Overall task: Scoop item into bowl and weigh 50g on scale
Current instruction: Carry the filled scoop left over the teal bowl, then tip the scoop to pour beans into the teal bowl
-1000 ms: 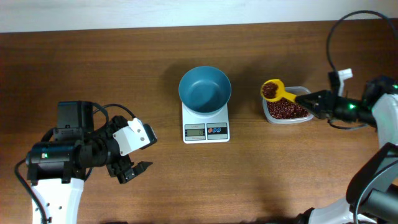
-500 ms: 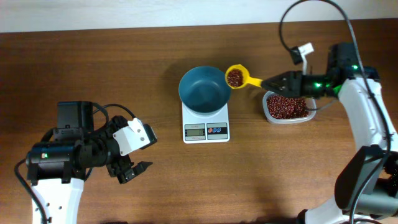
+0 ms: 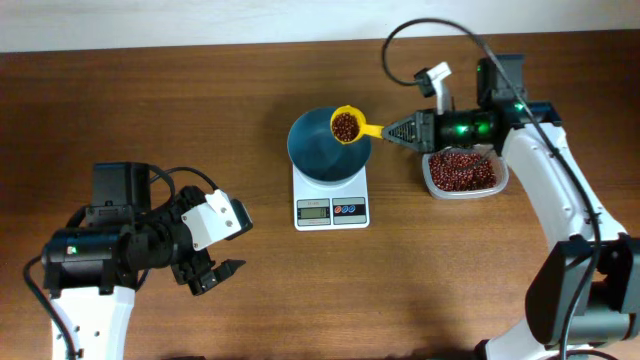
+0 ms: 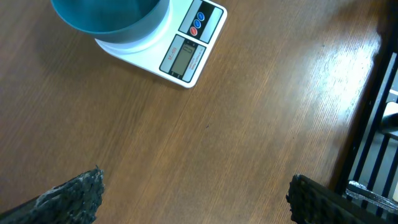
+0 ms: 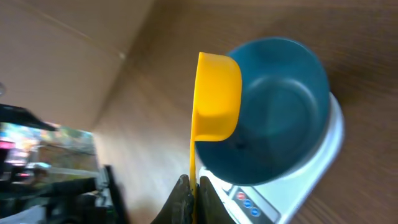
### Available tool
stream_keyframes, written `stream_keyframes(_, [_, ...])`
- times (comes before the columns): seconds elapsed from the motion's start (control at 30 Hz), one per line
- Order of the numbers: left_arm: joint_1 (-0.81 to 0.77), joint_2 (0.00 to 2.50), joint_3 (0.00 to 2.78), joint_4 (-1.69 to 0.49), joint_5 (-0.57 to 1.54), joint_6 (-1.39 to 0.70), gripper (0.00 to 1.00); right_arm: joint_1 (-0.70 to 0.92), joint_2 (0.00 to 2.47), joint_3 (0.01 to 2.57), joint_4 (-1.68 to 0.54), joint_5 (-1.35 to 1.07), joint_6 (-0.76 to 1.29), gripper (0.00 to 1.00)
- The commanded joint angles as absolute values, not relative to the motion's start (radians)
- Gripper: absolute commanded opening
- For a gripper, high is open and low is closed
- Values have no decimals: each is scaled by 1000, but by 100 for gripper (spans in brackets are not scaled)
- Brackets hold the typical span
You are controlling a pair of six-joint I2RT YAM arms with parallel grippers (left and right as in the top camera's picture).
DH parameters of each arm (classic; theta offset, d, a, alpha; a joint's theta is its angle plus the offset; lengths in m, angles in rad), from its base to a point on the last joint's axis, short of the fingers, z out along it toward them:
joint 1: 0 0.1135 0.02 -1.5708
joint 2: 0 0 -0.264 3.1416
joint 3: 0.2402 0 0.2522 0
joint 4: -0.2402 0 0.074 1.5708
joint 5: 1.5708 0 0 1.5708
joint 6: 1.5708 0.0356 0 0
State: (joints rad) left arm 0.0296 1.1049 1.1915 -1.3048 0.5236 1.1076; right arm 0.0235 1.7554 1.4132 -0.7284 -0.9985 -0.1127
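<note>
Overhead: yellow, probably plastic scoop [image 3: 345, 125] above smooth round bowl [image 3: 314, 154].

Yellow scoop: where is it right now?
Overhead view: the yellow scoop, full of beans, is held by the right gripper above the right edge of the blue bowl on the scale, left of the clear tub.

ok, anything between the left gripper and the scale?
Nothing. Overhead shows only bare wooden table between the left gripper and the scale; the left wrist view agrees.
</note>
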Motion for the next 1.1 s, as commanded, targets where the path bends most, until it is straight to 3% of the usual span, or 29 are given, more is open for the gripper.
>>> stream_keyframes(0.0, [36, 1095, 1212, -1307, 527, 1124, 99, 70, 1763, 1431, -725, -822, -166, 4])
stream_keyframes(0.57, [36, 1095, 1212, -1307, 527, 1124, 99, 288, 1763, 1432, -664, -274, -307, 4])
stream_keyframes(1.07, [36, 1095, 1212, -1307, 527, 1124, 98, 398, 1702, 1458, -668, -113, -307, 4])
